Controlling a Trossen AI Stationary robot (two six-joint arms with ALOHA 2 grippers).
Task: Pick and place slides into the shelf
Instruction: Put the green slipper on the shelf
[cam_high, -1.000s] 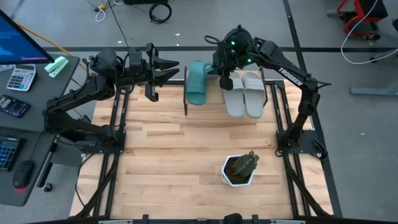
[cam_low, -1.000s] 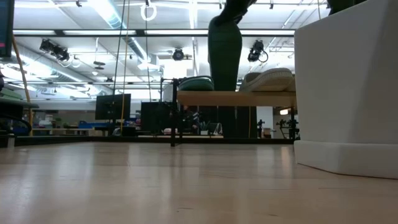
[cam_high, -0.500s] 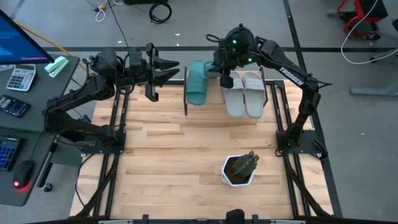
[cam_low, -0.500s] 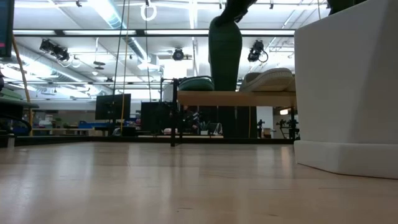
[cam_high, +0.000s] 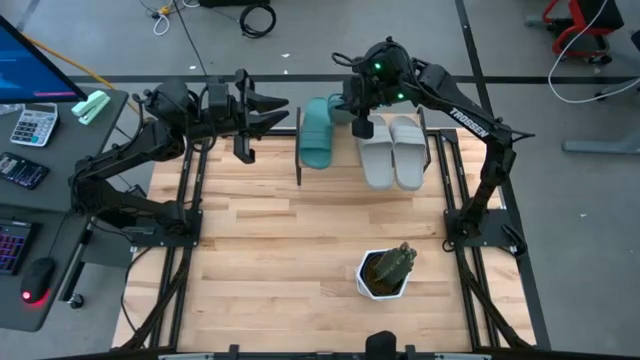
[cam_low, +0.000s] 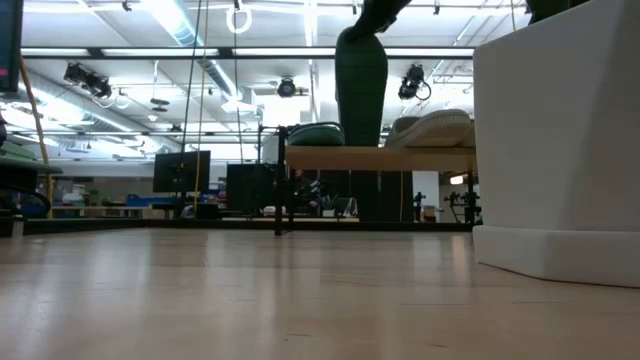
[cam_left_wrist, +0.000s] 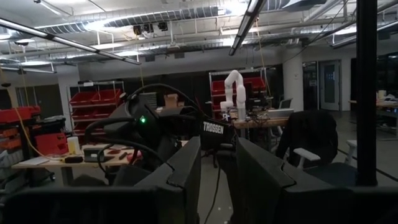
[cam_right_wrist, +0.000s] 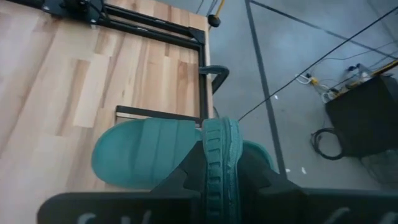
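The shelf (cam_high: 364, 180) stands at the table's far side; in the low view its plank (cam_low: 380, 158) shows edge-on. One teal slide (cam_high: 316, 138) lies flat on its left part, and two grey slides (cam_high: 392, 152) lie side by side on its right part. My right gripper (cam_high: 357, 108) hovers over the gap between them, shut on the second teal slide (cam_low: 361, 85), which stands on end. My left gripper (cam_high: 272, 111) waits open, in the air left of the shelf, touching nothing. My right gripper pinches the second teal slide between its two fingers (cam_right_wrist: 186, 177), across the slide's ridged upper end (cam_right_wrist: 217, 149), coming in at a slant, about halfway between straight down and level. The slide hangs upright below the fingers. Its lower end (cam_low: 360, 140) reaches plank level; whether it touches, I cannot tell.
A white pot with a green plant (cam_high: 385, 272) stands on the near right of the slatted tabletop (cam_high: 270, 250); it fills the right of the low view (cam_low: 560, 140). Black arm bases stand at the table's left and right edges. A desk with keyboards lies off to the left.
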